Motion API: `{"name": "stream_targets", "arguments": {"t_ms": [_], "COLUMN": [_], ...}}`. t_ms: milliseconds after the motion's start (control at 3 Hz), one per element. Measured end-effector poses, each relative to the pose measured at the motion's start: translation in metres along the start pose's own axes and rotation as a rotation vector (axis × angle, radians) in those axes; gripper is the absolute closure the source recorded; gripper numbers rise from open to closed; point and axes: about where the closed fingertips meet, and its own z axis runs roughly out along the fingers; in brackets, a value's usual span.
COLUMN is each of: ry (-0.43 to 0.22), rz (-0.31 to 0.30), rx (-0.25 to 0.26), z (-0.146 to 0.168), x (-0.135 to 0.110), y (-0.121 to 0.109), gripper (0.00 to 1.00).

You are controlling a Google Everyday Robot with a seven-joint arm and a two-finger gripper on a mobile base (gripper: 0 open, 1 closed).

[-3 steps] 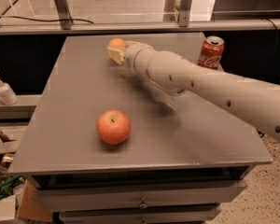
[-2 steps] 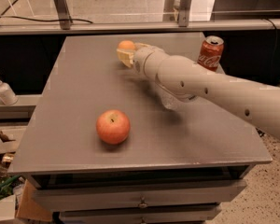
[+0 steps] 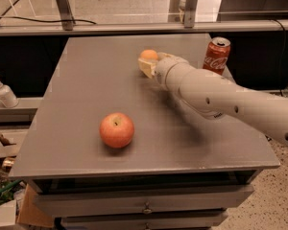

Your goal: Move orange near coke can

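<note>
The small orange [image 3: 148,54] is held in my gripper [image 3: 150,63] over the far middle of the grey table [image 3: 86,104], just above or on its surface. The cream arm reaches in from the right and the gripper shows plainly at its tip, by the fruit. The red coke can [image 3: 217,54] stands upright near the table's far right edge, a short way to the right of the orange and the gripper.
A larger red-yellow apple [image 3: 116,130] sits near the front middle of the table. A soap dispenser bottle [image 3: 4,93] stands on a shelf to the left. Drawers run below the table's front edge. A rail and cable lie beyond the far edge.
My gripper has carried the orange to the right along the far part of the table, closer to the coke can. The apple and can have not moved.
</note>
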Motion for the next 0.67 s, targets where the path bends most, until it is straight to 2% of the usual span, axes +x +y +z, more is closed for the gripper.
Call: {"name": "stream_targets", "arguments": {"t_ms": [667], "ry": [0.020], "rz": [0.010], "rx": [0.109], "z": [-0.045], "x": [0.013], "y": [-0.036], "gripper": [1.00]}}
